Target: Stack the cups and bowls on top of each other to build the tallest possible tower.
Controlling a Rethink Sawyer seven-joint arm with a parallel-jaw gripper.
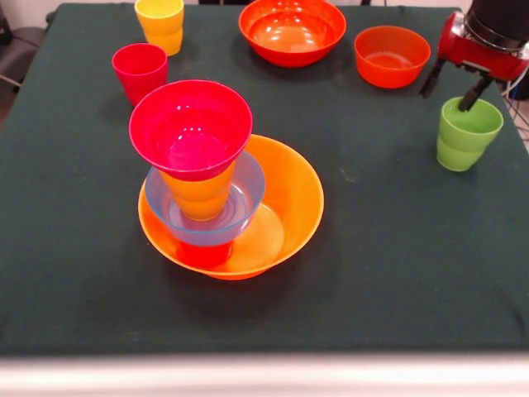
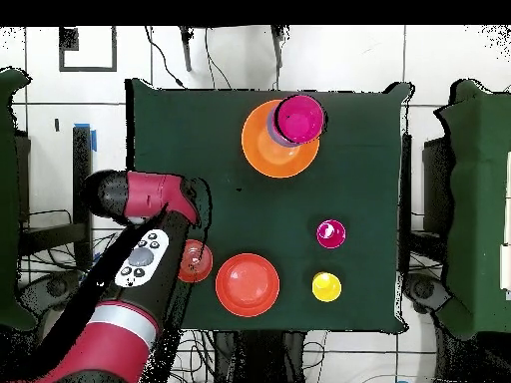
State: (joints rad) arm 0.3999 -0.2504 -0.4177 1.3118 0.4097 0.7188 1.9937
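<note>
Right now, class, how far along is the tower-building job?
Done: the tower stands four pieces above its wide orange plastic bowl. In hand: the gripper straddles the green plastic cup's rim, jaws open. Left: crimson cup, yellow cup, two loose bowls.

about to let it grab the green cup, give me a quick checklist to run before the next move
1. Gripper over the green cup: ok; one fingertip dips inside the rim, the other hangs outside.
2. Gripper open, nothing held: ok.
3. Green cup upright and standing alone: ok; the small orange bowl is clear of it.
4. Tower in order: ok; magenta bowl on top, orange cup beneath, light blue bowl, red cup, then the big orange bowl as base.
5. Tower centred in its base: not ok; it sits toward one side of the big orange bowl.
6. Depth of fingertips on the green cup's wall: cannot tell.
</note>
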